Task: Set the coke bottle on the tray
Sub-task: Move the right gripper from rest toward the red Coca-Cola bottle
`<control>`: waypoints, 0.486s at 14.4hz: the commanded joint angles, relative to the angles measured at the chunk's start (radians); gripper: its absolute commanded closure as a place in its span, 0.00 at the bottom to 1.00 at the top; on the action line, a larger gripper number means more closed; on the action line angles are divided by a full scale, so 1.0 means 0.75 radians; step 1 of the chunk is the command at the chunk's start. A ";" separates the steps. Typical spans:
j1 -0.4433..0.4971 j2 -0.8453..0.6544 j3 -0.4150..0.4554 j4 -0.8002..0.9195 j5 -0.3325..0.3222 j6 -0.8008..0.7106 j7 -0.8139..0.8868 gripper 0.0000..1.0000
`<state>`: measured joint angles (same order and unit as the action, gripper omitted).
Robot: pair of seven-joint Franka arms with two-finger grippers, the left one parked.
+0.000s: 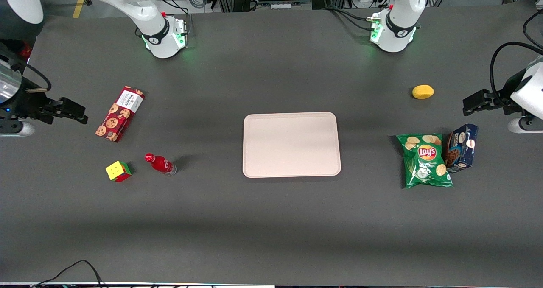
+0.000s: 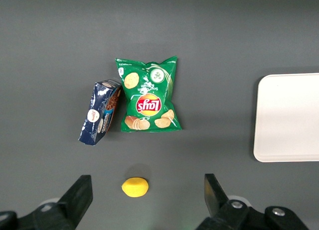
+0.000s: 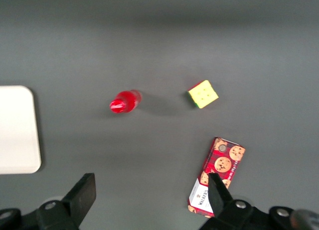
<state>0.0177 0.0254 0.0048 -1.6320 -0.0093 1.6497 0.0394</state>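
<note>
Coke bottle [image 1: 160, 164]: stood upright on the worktop [image 1: 271, 228], just beside the colour cube [image 1: 118, 171], well apart from the tray [image 1: 291, 144] at the worktop's middle. Red cookie box [image 1: 119, 113]: lay flat, farther from the front camera than the cube. Gripper [image 1: 71, 111]: released, fingers spread, holding nothing, at the working arm's end, near the cookie box.
</note>
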 commanded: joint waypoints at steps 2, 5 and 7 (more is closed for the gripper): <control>0.158 0.023 -0.008 0.012 0.018 -0.027 -0.034 0.00; 0.177 0.058 -0.008 0.004 0.018 -0.025 -0.038 0.00; 0.177 0.109 -0.008 -0.008 0.016 -0.007 -0.040 0.00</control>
<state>0.1519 0.0559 0.0083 -1.6378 -0.0088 1.6382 0.0375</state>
